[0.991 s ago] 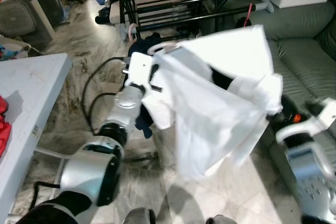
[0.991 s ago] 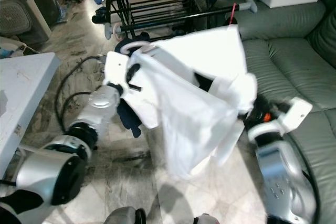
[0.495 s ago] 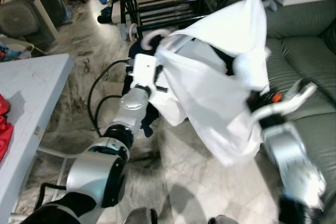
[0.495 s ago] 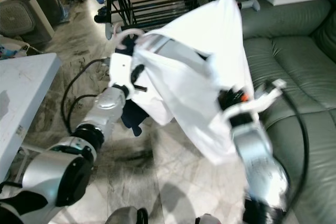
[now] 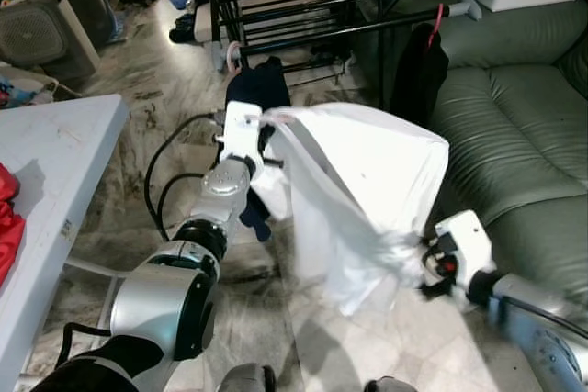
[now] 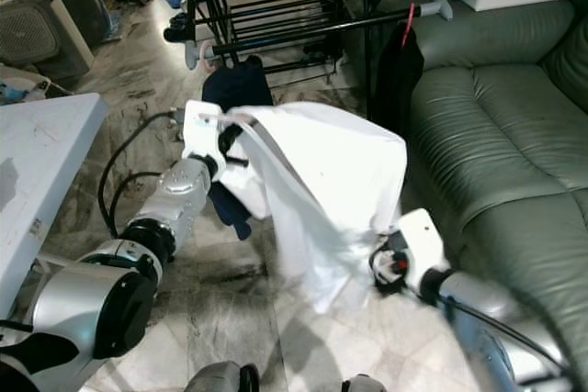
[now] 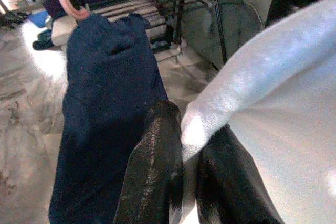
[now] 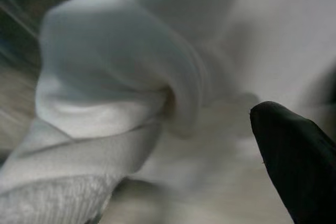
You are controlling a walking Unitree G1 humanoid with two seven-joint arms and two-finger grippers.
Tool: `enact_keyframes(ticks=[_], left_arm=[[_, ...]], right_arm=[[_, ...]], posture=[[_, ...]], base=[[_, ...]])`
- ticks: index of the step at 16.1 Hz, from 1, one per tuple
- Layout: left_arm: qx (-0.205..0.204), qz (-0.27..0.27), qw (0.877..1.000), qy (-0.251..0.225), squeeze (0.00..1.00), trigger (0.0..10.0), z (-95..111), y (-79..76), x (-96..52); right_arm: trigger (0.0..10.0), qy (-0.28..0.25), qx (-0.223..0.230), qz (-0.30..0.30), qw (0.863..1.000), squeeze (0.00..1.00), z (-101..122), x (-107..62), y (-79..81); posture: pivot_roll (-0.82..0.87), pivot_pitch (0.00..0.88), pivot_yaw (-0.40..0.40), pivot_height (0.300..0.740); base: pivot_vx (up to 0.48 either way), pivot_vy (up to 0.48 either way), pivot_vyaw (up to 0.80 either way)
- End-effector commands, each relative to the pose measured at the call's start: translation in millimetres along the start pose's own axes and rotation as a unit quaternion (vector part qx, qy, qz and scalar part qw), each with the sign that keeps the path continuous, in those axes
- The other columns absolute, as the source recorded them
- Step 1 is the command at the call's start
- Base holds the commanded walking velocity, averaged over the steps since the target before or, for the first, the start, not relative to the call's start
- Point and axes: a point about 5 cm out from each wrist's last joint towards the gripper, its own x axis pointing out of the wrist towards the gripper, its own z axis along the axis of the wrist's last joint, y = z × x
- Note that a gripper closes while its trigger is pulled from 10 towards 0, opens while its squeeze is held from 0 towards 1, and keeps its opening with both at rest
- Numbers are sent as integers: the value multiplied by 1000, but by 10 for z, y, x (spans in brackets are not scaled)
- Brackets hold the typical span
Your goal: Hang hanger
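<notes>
Above marble floor [image 5: 119, 135], white shirt [image 5: 367, 190] drapes downward

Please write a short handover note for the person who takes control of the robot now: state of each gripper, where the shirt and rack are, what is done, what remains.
Left gripper: fingers shut on a fold of the white shirt, held up in front of the robot.
Right gripper: low on the robot's right, open beside the bunched lower corner of the shirt; one finger lies against the cloth.
The shirt hangs spread between the two arms above the marble floor.
The black drying rack stands ahead, with a navy garment and a dark garment already on it.
Done: shirt lifted and carried near the rack.
Left: bring it to a rail, hang it, release the left gripper.
</notes>
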Motion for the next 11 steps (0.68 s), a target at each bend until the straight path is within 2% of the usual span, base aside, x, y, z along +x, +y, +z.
enact_keyframes(ticks=[1, 2, 3, 4, 5, 6, 7, 8, 9, 11], left_arm=[[-39, 54, 995, -73, 0, 10000, 421, 258, 62], [-38, 57, 995, -71, 0, 10000, 408, 269, 58], [-39, 56, 996, -65, 0, 10000, 380, 255, 58], [-40, 54, 996, -58, 0, 10000, 359, 234, 60], [-36, 45, 997, -44, 0, 10000, 327, 185, 68], [-30, 38, 998, -31, 0, 10000, 294, 137, 73], [-20, 33, 999, -27, 0, 10000, 264, 101, 70], [-2, 28, 999, -15, 0, 10000, 211, 65, 64], [19, 1, 999, 30, 0, 10000, 69, -8, 50], [49, -24, 998, 40, 0, 10000, 8, -59, 33]], right_arm=[[10000, 30, -37, -106, 993, 0, -129, -55, -271], [10000, 14, -97, -206, 974, 0, 8, -128, -546], [10000, -16, -73, -270, 960, 0, 109, -180, -705], [10000, -45, 7, -303, 952, 0, 136, -193, -784], [10000, -87, 173, -335, 922, 0, 121, -182, -872], [10000, -113, 278, -345, 889, 0, 74, -147, -905], [10000, -140, 364, -361, 847, 0, 23, -102, -901], [10000, -142, 423, -371, 815, 0, -76, -24, -836], [10000, -127, 482, -367, 785, 0, -212, 86, -702], [10000, -77, 544, -388, 740, 0, -435, 237, -535]], posture=[[-102, 18, 141, 740], [-103, 17, 141, 740], [-103, 17, 141, 740], [-103, 17, 141, 740], [-101, 10, 139, 740], [-101, 8, 138, 740], [-101, 8, 138, 740], [-101, 8, 138, 740], [-97, 5, 138, 740], [-99, 6, 140, 740]], base=[[0, 0, 0], [0, 0, 0], [0, 0, 0], [0, 0, 0], [0, 0, 0], [0, 0, 0], [0, 0, 0], [0, 0, 0], [0, 0, 0], [0, 0, 0]])
